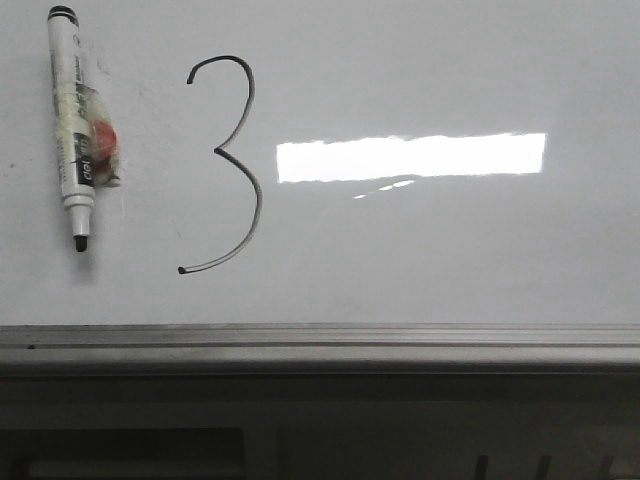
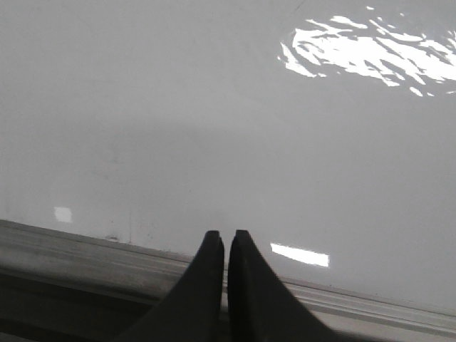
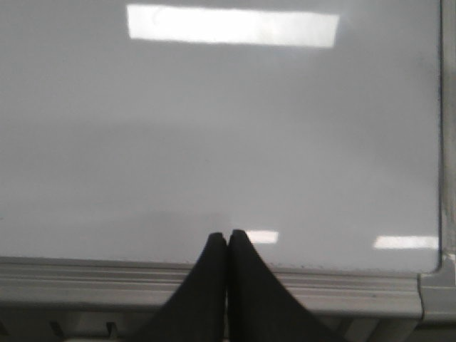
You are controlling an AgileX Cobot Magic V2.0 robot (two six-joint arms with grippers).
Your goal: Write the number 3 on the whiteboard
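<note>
A thin dark number 3 (image 1: 238, 165) stands on the glossy whiteboard (image 1: 450, 250), left of a bright rectangular reflection. A marker (image 1: 76, 130) with a black cap end and black tip lies on the board left of the 3, with tape and a red piece around its middle. My left gripper (image 2: 226, 236) is shut and empty over the board's near edge rail (image 2: 85, 246). My right gripper (image 3: 227, 236) is shut and empty over the near rail (image 3: 342, 285), close to the board's right corner. Neither gripper shows in the front view.
A grey metal rail (image 1: 320, 340) runs along the board's near edge, with a dark panel (image 1: 320, 430) below it. The board's right edge rail (image 3: 447, 128) shows in the right wrist view. Faint smudges mark the board near the marker.
</note>
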